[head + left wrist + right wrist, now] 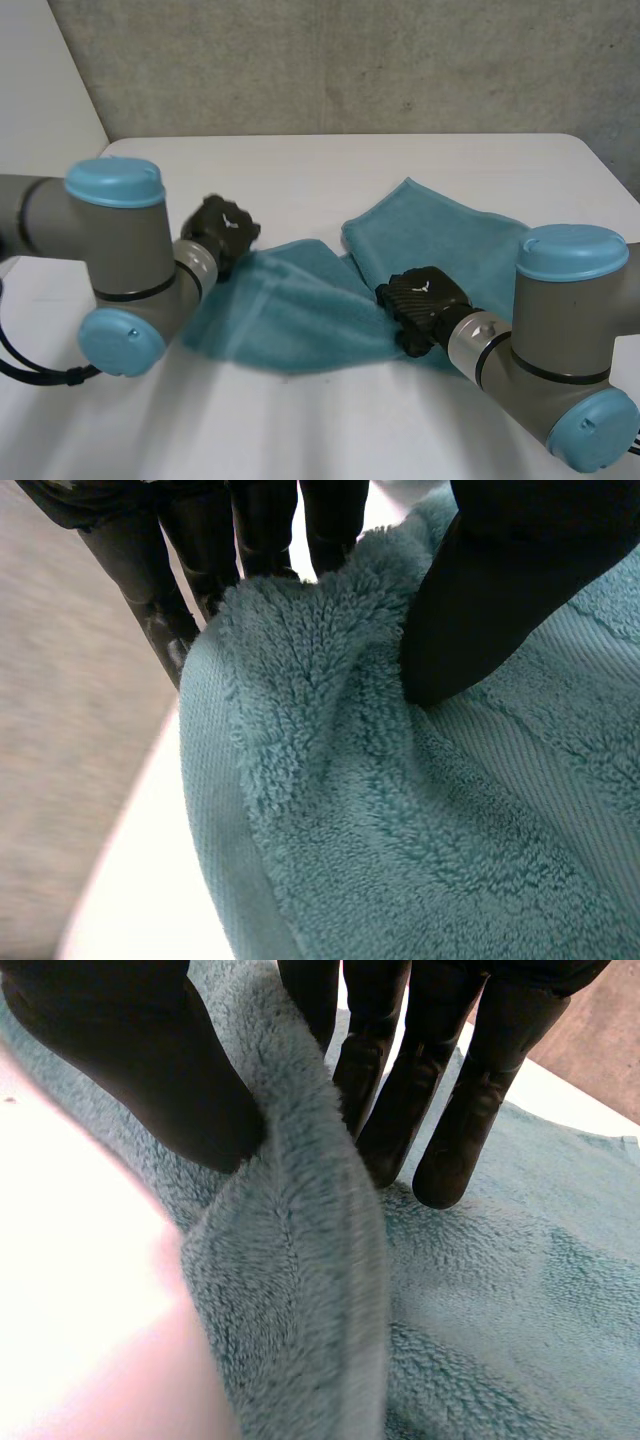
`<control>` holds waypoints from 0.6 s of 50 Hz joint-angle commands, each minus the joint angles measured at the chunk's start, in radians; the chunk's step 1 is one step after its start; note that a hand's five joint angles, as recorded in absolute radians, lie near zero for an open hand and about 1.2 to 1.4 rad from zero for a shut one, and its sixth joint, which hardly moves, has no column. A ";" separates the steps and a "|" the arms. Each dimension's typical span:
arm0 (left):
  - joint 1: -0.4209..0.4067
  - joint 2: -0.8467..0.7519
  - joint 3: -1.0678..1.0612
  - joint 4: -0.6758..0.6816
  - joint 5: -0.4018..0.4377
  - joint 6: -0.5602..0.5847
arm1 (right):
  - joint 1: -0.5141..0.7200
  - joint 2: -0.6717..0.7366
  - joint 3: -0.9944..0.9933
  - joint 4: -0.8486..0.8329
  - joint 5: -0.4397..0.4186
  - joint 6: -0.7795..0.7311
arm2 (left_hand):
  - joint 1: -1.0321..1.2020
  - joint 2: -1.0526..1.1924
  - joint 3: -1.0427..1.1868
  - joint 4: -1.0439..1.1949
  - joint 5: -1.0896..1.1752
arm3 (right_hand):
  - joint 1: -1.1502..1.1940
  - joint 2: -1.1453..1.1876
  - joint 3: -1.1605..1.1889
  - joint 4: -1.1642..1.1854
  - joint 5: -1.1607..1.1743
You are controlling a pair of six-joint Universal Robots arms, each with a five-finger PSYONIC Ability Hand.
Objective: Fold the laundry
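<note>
1. A teal terry towel (440, 240) lies near the middle of the white bench (330, 165), between the two arms.
2. Its far part lies flat on the bench. Its near part is raised into a sloping, creased sheet stretched between the hands.
3. Close up, the towel (400, 830) shows a looped pile and a flat woven band along its edge.
4. The left hand (222, 232) is at the left end of the raised part. Its thumb presses down on the pile and its fingers (160, 620) stand behind the edge, clamped on the cloth.
5. The right hand (420, 300) is at the right end, with a raised fold pinched between its thumb and fingers (450, 1150).
</note>
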 commanded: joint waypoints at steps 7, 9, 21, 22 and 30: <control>0.083 0.272 -0.221 0.172 -0.008 -0.029 | -0.099 -0.150 -0.030 0.057 0.007 0.097 | 0.297 0.204 0.214 0.206 0.270 | -0.529 -0.764 -0.774 -0.779 -0.747; 0.105 0.304 -0.249 0.179 -0.007 -0.054 | -0.129 -0.175 -0.030 0.067 0.002 0.125 | 0.297 0.204 0.214 0.206 0.270 | -0.527 -0.762 -0.772 -0.777 -0.745; 0.236 0.401 -0.365 0.185 0.004 -0.150 | -0.301 -0.251 0.065 0.129 -0.082 0.110 | 0.297 0.204 0.214 0.206 0.270 | -0.501 -0.736 -0.745 -0.751 -0.718; 0.241 0.403 -0.370 0.186 0.004 -0.152 | -0.348 -0.251 0.079 0.133 -0.105 0.083 | 0.297 0.204 0.214 0.206 0.270 | -0.501 -0.736 -0.745 -0.751 -0.718; 0.293 0.412 -0.401 0.187 0.006 -0.155 | -0.499 -0.241 0.128 0.120 -0.185 0.026 | 0.297 0.204 0.214 0.206 0.270 | -0.504 -0.739 -0.748 -0.753 -0.721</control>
